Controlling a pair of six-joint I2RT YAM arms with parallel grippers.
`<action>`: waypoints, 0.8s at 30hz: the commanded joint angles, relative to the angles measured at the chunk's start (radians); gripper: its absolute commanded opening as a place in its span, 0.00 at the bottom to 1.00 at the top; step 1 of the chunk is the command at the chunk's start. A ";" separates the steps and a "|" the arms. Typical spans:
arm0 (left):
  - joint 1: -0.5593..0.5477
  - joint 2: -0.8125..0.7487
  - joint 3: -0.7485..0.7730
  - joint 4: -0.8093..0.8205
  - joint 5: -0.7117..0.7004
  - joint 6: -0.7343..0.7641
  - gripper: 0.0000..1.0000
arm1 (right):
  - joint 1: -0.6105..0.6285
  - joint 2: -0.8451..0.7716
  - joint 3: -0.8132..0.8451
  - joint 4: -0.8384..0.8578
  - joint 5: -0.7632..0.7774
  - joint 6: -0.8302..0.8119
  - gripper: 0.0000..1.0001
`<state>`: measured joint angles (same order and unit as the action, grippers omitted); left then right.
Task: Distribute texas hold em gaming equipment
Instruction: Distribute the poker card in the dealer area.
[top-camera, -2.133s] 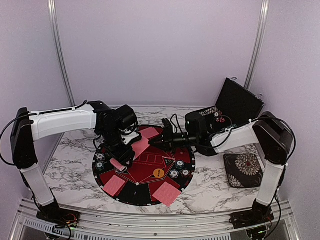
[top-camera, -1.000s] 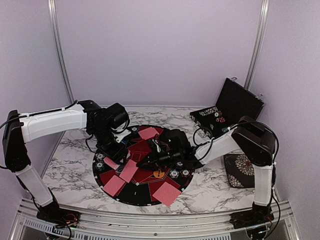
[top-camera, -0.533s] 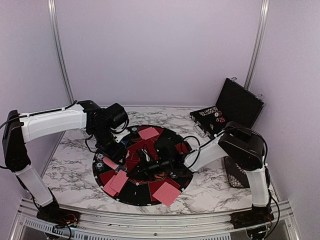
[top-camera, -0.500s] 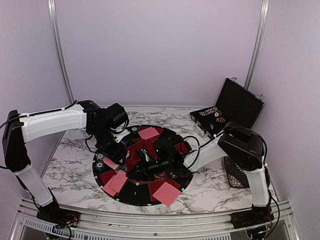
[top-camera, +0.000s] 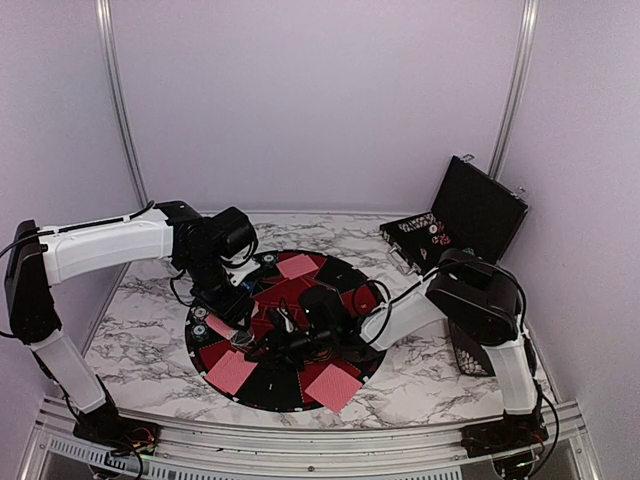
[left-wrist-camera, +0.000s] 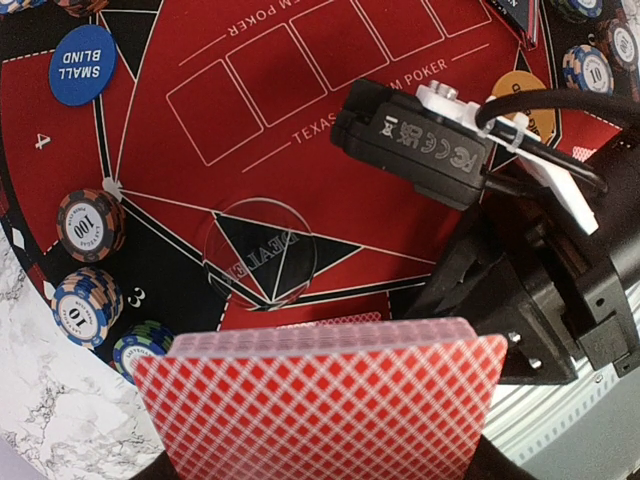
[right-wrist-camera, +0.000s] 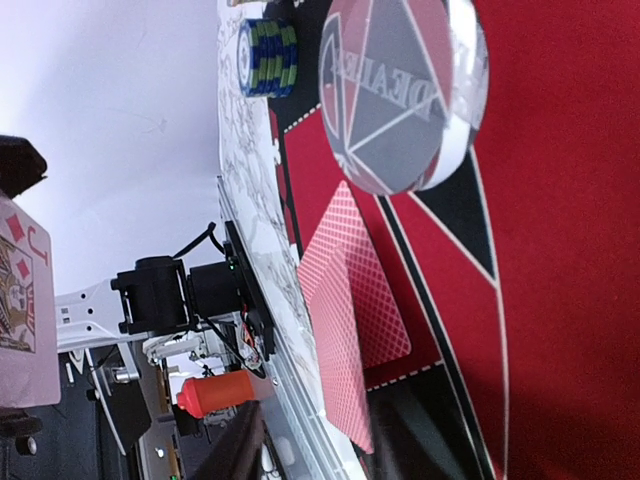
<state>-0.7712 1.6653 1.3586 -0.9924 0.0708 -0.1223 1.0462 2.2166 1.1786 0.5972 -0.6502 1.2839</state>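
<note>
A round red-and-black poker mat (top-camera: 352, 288) lies mid-table. My left gripper (top-camera: 224, 322) is shut on a deck of red-backed cards (left-wrist-camera: 320, 410) above the mat's left side; its fingers are hidden behind the deck. My right gripper (top-camera: 256, 345) reaches low across the mat to the front left and has just let go of a tilted red-backed card (right-wrist-camera: 338, 375) over a card lying flat (right-wrist-camera: 360, 290). A clear dealer disc (left-wrist-camera: 260, 255) lies just beyond. Chip stacks (left-wrist-camera: 90, 225) line the left rim. A blue small-blind disc (left-wrist-camera: 82, 63) and an orange disc (left-wrist-camera: 527, 93) lie on the mat.
Red-backed cards lie on the mat at the back (top-camera: 297, 266), front right (top-camera: 333, 386) and front left (top-camera: 231, 371). The open black case (top-camera: 470, 212) stands at the back right. The right arm's body (left-wrist-camera: 420, 150) lies close under the left gripper.
My right gripper has swept from the mat's middle to its front left, carrying a card. My left gripper moved left with the deck, then held still.
</note>
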 joint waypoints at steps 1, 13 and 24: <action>0.004 -0.050 -0.007 0.003 0.002 0.012 0.46 | 0.011 -0.021 0.017 -0.049 0.029 -0.027 0.42; 0.004 -0.062 -0.016 0.003 -0.002 0.009 0.46 | 0.026 -0.056 0.098 -0.279 0.067 -0.129 0.67; 0.005 -0.059 -0.012 0.003 -0.002 0.012 0.46 | 0.026 -0.050 0.188 -0.451 0.072 -0.176 0.68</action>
<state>-0.7712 1.6413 1.3434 -0.9924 0.0704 -0.1223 1.0630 2.1838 1.3163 0.2478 -0.5934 1.1473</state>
